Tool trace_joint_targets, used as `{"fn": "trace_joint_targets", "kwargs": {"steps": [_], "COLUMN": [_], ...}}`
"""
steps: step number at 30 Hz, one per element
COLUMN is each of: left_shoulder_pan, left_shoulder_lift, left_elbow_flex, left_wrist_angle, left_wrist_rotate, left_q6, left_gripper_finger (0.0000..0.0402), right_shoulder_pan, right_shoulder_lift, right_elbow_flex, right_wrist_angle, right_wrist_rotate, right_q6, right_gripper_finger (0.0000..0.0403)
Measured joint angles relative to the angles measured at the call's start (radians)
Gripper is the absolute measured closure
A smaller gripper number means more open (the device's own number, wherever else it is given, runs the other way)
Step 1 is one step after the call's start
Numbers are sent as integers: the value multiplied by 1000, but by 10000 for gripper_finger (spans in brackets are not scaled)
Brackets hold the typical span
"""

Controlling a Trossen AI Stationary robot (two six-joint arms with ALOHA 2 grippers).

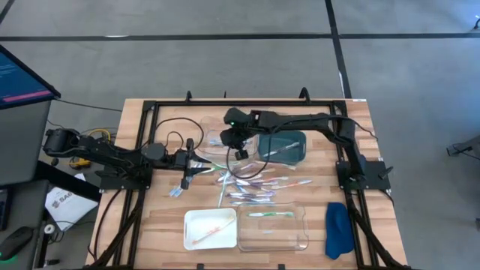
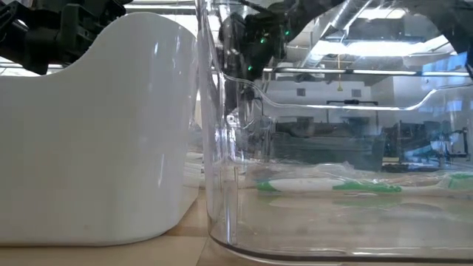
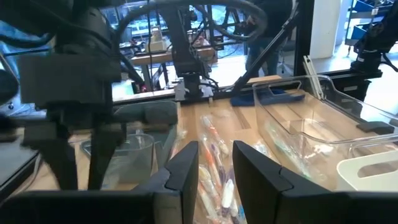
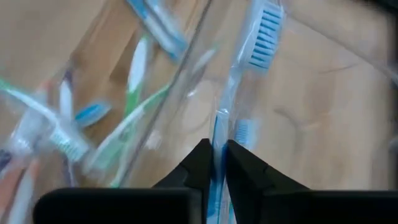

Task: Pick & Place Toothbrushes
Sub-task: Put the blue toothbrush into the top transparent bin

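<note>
Right wrist view shows the right end effector point(image 4: 214, 163) clamped on a light blue toothbrush point(image 4: 245, 68), its bristle head pointing away from the fingers. From above, it hangs over the clear tray behind the loose toothbrushes point(image 1: 251, 184) at the middle of the desk point(image 1: 352, 120). To do this well, I judge it should lower the toothbrush into the clear tray point(image 1: 300, 232) below it and let go. The left end effector point(image 3: 214, 177), fingers apart and empty, waits beside the pile.
</note>
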Motion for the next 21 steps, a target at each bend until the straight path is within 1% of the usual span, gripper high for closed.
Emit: {"fn": "trace_joint_targets", "kwargs": {"steps": [2, 4, 7, 10, 13, 17, 19, 21], "left_shoulder_pan": [0, 0, -2, -2, -2, -2, -2, -2], "left_shoulder_lift": [0, 0, 0, 0, 0, 0, 0, 0], "left_elbow_flex": [0, 0, 0, 0, 0, 0, 0, 0], "left_wrist_angle": [2, 2, 4, 6, 6, 6, 6, 6], "left_wrist_rotate": [-1, -1, -1, -2, -2, -2, -2, -2], "left_q6": [-1, -4, -4, -4, -5, -5, -5, -5], "left_gripper_finger": [308, 308, 308, 308, 308, 308, 308, 308], "right_shoulder_pan": [1, 1, 1, 1, 7, 11, 14, 15], "right_shoulder_lift": [5, 5, 0, 2, 19, 44, 55, 63], "right_elbow_flex": [-9, -5, -3, -5, -2, -7, -1, -7], "right_wrist_angle": [-44, -33, -33, -49, -54, -73, -54, -84], "right_wrist_rotate": [19, 26, 30, 42, 81, 132, 137, 138], "right_q6": [-3, -4, 2, 4, 5, 7, 3, 4], "right_gripper_finger": [377, 390, 390, 372, 363, 379, 390, 391]}}
